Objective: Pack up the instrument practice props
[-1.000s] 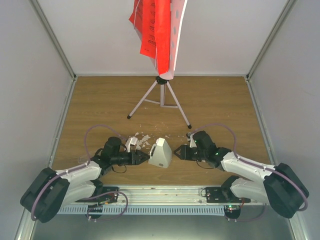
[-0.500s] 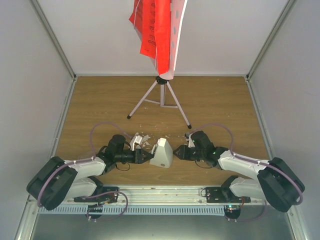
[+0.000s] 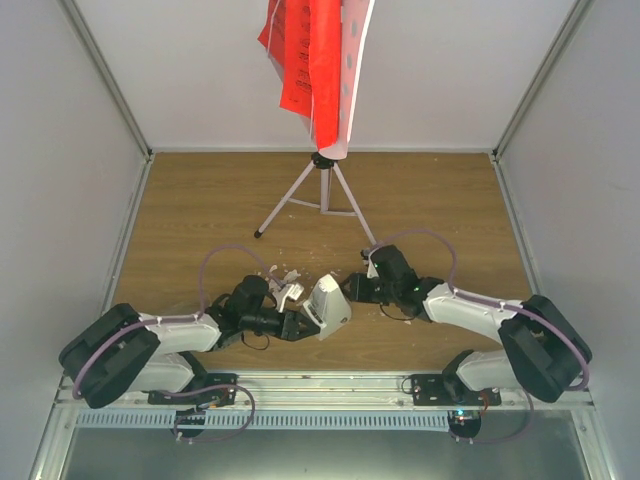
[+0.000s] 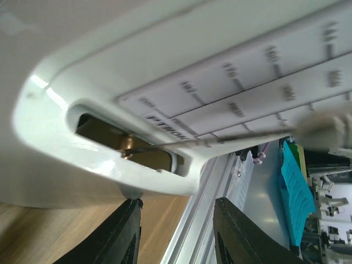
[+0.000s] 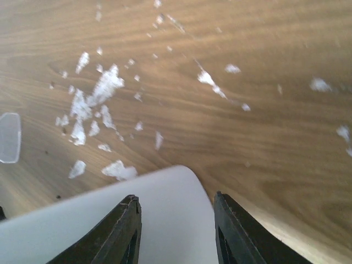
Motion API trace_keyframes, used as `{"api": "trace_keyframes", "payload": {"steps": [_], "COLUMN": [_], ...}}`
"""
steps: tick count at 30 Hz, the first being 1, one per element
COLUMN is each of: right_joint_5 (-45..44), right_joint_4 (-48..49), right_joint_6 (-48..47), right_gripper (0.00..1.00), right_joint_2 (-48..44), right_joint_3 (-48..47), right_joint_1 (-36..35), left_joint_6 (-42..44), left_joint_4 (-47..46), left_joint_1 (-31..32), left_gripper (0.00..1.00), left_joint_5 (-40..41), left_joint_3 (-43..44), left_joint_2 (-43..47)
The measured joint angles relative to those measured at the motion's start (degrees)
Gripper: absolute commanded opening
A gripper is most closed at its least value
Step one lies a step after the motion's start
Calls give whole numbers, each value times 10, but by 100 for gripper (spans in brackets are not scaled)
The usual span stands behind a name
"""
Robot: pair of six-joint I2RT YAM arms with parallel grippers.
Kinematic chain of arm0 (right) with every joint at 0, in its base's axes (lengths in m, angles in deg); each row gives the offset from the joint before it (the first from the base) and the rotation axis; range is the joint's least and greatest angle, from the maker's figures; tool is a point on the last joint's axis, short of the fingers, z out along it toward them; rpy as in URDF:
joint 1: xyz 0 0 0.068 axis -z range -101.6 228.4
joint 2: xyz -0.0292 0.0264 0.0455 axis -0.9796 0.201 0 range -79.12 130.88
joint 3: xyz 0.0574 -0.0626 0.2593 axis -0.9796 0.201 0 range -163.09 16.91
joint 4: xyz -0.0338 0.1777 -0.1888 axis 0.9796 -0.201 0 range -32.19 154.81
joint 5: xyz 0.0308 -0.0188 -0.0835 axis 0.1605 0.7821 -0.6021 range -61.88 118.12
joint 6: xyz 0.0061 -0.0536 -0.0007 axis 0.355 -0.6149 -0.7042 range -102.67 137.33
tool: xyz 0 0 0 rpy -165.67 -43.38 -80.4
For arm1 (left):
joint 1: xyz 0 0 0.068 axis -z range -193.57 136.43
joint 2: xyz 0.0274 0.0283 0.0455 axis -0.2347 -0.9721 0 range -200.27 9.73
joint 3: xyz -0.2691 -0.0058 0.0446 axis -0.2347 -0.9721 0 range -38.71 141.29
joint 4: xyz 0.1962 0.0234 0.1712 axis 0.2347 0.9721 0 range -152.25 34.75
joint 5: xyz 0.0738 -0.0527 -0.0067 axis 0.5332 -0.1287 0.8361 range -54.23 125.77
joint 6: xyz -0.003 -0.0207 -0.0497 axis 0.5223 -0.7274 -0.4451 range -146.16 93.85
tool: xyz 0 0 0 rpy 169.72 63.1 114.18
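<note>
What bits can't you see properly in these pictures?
- Top view: the red sheets and stand plate are cut off by the top edge.
- Left wrist view: the metronome is too close. The edges crop it and its numbers are blurred.
- Right wrist view: whether the right gripper squeezes the metronome. The bottom edge cuts that off.
- Right wrist view: a clear piece, cut by the left edge.

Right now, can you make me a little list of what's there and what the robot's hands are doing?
metronome: white, tilted
left hand: fingers apart, tips at the metronome
right hand: metronome's rounded edge between its fingers; grip unclear
music stand: upright at the back, red sheets on it
crumbs: white, scattered beside the metronome
</note>
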Motion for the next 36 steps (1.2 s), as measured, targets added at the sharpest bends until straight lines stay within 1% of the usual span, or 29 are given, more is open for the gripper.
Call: {"api": "trace_keyframes", "payload": {"steps": [5,6,8,11,14,16,18,21,24,28,34,36], "right_joint_5": [-16,-22,-34,-52,-64,-64,-61,-43,-13,14,29,28], "right_joint_4": [-8,-15,-34,-68,-100,-118,-133,-146,-144,-124,-69,-55], "right_joint_6": [-25,-30,-37,-45,-46,-43,-35,-18,5,32,65,70], "right_gripper": [46,49,57,63,66,67,68,68,64,53,50,47], "right_joint_2": [-1,-6,-24,-70,-130,-168,-201,-242,-269,-266,-227,-217], "right_joint_3": [-32,-34,-35,-31,-17,0,23,64,103,130,138,138], "right_joint_1": [2,4,9,17,20,20,20,20,15,-9,-35,-37], "left_joint_6": [0,1,3,9,14,18,22,24,22,22,36,41], "left_joint_4": [9,18,43,93,156,189,209,214,202,171,145,139], "left_joint_1": [12,13,13,13,9,-2,-26,-84,-118,-125,-125,-125], "left_gripper": [53,55,60,66,70,74,76,75,72,66,55,53], "left_joint_5": [23,33,59,91,121,131,130,115,86,43,1,-10], "left_joint_3": [12,12,12,13,15,22,31,39,39,48,96,104], "left_joint_2": [16,28,59,112,180,218,232,216,172,98,32,19]}}
